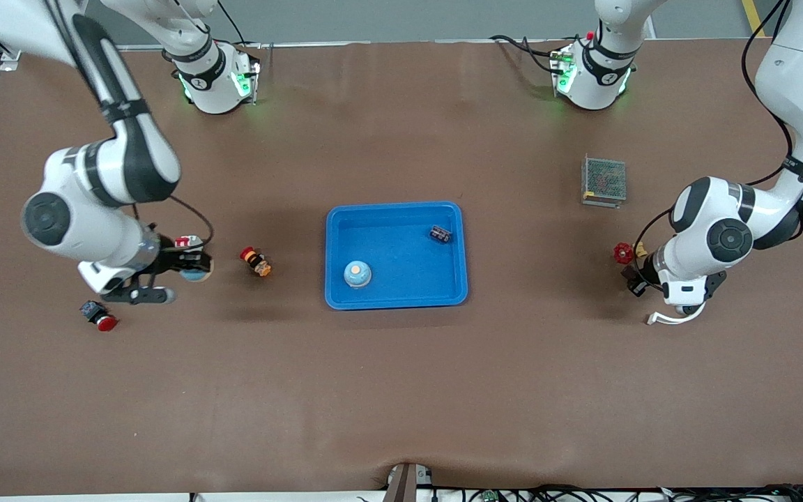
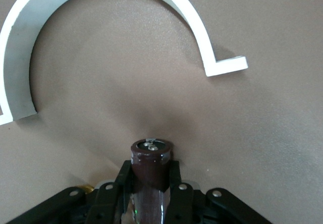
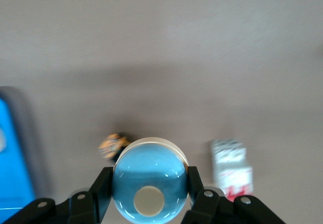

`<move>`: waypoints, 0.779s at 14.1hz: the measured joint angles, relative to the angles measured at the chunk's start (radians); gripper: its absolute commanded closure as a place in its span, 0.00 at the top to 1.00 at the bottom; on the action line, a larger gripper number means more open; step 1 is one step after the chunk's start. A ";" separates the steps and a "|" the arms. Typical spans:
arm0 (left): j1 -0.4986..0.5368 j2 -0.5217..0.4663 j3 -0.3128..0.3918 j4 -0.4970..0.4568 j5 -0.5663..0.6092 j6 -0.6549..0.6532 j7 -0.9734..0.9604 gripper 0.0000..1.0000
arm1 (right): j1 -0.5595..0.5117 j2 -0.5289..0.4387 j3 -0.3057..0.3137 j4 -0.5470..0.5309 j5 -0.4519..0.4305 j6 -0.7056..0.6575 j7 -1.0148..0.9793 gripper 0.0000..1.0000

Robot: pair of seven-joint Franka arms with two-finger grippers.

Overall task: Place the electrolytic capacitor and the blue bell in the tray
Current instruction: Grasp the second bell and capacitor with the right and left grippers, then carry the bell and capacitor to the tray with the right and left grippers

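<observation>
Tabletop (image 1: 401, 390): brown surface carrying all items; both arm bases stand along its edge farthest from the front camera.
Tray (image 1: 396, 301): bright-blue, shallow, rimmed; lies flat at mid-tabletop, between the two arms.
Tray contents: one blue bell (image 1: 357, 273) with a pale top sits in the corner nearest the front camera on the right arm's side; one dark capacitor (image 1: 440, 233) lies on its side in the corner diagonally across, toward the left arm's end.
Left gripper (image 2: 151, 193): low over the tabletop near the left arm's end. Jaws clenched on a dark brown electrolytic capacitor (image 2: 151, 158), gripped on both sides, top end with its metal terminals facing the wrist camera.
Right gripper (image 3: 149, 196): over the tabletop near the right arm's end. Jaws clenched on a second blue bell (image 3: 149, 178), one finger on each side of the dome.
White curved bracket (image 2: 101, 12): flat on the tabletop just beside the left gripper.
Red valve knob (image 1: 623, 252): on the tabletop beside the left arm's wrist.
Metal mesh box (image 1: 604, 180): toward the left arm's end, farther from the front camera than the left gripper.
Orange-and-red part (image 1: 256, 262): between the right gripper and the tray.
Red push-button (image 1: 99, 316): near the right arm's end, nearer the front camera than the right gripper.
Red-and-white block (image 3: 231, 167): on the tabletop beside the right gripper.
</observation>
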 measured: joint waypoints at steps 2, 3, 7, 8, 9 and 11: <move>0.000 0.000 -0.002 0.002 0.000 0.000 0.000 0.00 | 0.081 -0.026 0.004 -0.027 0.000 0.002 0.139 0.00; 0.000 0.000 -0.007 0.004 0.000 0.001 0.000 0.00 | 0.116 -0.031 0.005 -0.037 0.000 0.005 0.202 0.00; -0.001 -0.002 -0.065 0.021 0.000 -0.006 -0.064 0.00 | 0.226 -0.032 0.006 -0.072 0.000 0.063 0.394 0.00; -0.001 -0.003 -0.085 0.027 0.000 -0.021 -0.093 0.00 | 0.250 -0.032 0.006 -0.086 0.000 0.088 0.438 0.00; -0.001 -0.004 -0.107 0.034 0.000 -0.040 -0.124 0.00 | 0.274 -0.031 0.006 -0.098 0.000 0.118 0.486 0.00; -0.002 -0.006 -0.156 0.045 0.000 -0.069 -0.197 0.00 | 0.336 -0.028 0.006 -0.124 0.001 0.202 0.599 0.00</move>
